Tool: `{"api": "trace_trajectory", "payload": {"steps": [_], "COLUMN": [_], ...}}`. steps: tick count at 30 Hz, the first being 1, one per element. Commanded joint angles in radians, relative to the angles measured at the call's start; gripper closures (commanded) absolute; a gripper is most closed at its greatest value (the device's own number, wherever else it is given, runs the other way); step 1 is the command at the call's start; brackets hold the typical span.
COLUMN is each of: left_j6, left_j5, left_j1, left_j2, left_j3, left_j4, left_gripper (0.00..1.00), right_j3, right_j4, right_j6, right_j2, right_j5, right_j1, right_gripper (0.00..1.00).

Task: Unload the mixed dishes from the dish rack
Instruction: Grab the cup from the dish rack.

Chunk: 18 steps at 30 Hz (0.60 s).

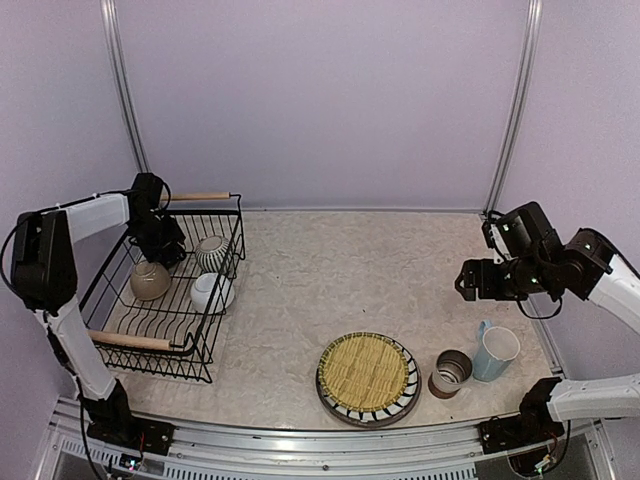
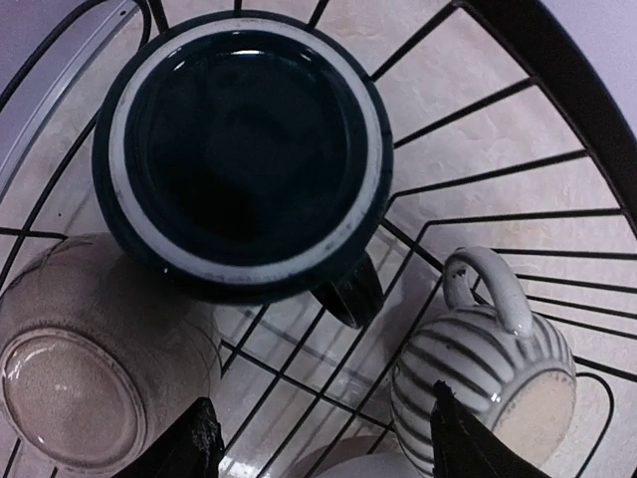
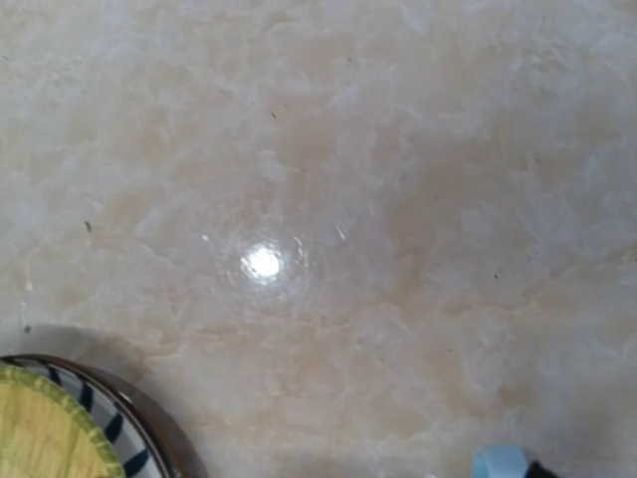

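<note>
The black wire dish rack (image 1: 222, 330) stands at the left with a beige bowl (image 1: 150, 281), a white bowl (image 1: 212, 292) and a grey-striped pot (image 1: 211, 253) in it. My left gripper (image 1: 163, 243) hangs open inside the rack's far end. In the left wrist view its gripper (image 2: 323, 440) sits just short of the black mug (image 2: 244, 149), with the beige bowl (image 2: 85, 354) left and the striped pot (image 2: 483, 358) right. My right gripper (image 1: 468, 281) hovers empty above the table; its jaws are open. The striped plate (image 1: 405, 395) with the yellow mat (image 1: 365, 370), the brown-white cup (image 1: 450, 372) and the light blue mug (image 1: 495, 352) stand on the table.
The rack's wooden handles (image 1: 135, 341) lie at its near and far ends. The right wrist view shows bare table, the plate rim (image 3: 114, 423) and mat (image 3: 40, 443) at lower left, and a bit of the blue mug (image 3: 498, 464). Purple walls close the back and sides.
</note>
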Motion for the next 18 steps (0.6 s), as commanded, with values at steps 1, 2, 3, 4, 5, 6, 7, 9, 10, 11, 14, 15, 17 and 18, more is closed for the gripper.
{"api": "trace_trajectory", "payload": {"steps": [1,2,3,4,5,6,7,9,10,11,14,15,17,18], "left_j6": [-0.019,-0.020,-0.020,-0.023,-0.026,-0.032,-0.041,-0.059,-0.068,-0.073,-0.078,-0.075,-0.069,-0.066], "left_j5": [-0.113,-0.138,-0.155,-0.169,-0.184,-0.196,-0.208,-0.230,-0.242,-0.250,-0.261,-0.262,-0.267,-0.271], "left_j1": [-0.019,-0.025,-0.031,-0.037,-0.038,-0.041,-0.042,-0.044,-0.044,-0.044,-0.042,-0.042,-0.043,-0.044], "left_j2": [0.102,0.117,0.141,0.160,0.175,0.204,0.221,0.257,0.278,0.291,0.310,0.316,0.320,0.320], "left_j3": [0.065,0.074,0.082,0.101,0.113,0.130,0.150,0.187,0.200,0.203,0.210,0.210,0.213,0.212], "left_j4": [0.040,0.056,0.065,0.065,0.062,0.052,0.038,0.012,0.003,0.000,0.001,0.003,0.004,0.003], "left_gripper": [0.34,0.34,0.34,0.34,0.33,0.31,0.30,0.28,0.28,0.28,0.31,0.33,0.38,0.41], "right_j3": [-0.006,-0.012,-0.017,-0.020,-0.021,-0.022,-0.021,-0.021,-0.021,-0.020,-0.025,-0.026,-0.029,-0.029], "right_j4": [0.027,0.029,0.031,0.032,0.033,0.032,0.031,0.031,0.030,0.030,0.033,0.035,0.039,0.043], "right_j6": [0.015,0.019,0.024,0.026,0.029,0.033,0.035,0.038,0.041,0.044,0.051,0.053,0.058,0.059], "right_j2": [-0.052,-0.057,-0.060,-0.063,-0.062,-0.061,-0.061,-0.060,-0.061,-0.063,-0.069,-0.071,-0.071,-0.071], "right_j5": [-0.015,-0.017,-0.019,-0.020,-0.022,-0.025,-0.028,-0.032,-0.033,-0.034,-0.035,-0.037,-0.040,-0.042], "right_j1": [-0.006,-0.007,-0.008,-0.007,-0.006,-0.008,-0.007,-0.006,-0.007,-0.007,-0.007,-0.008,-0.007,-0.007], "right_gripper": [0.13,0.13,0.13,0.13,0.13,0.13,0.13,0.13,0.13,0.13,0.12,0.12,0.13,0.13]}}
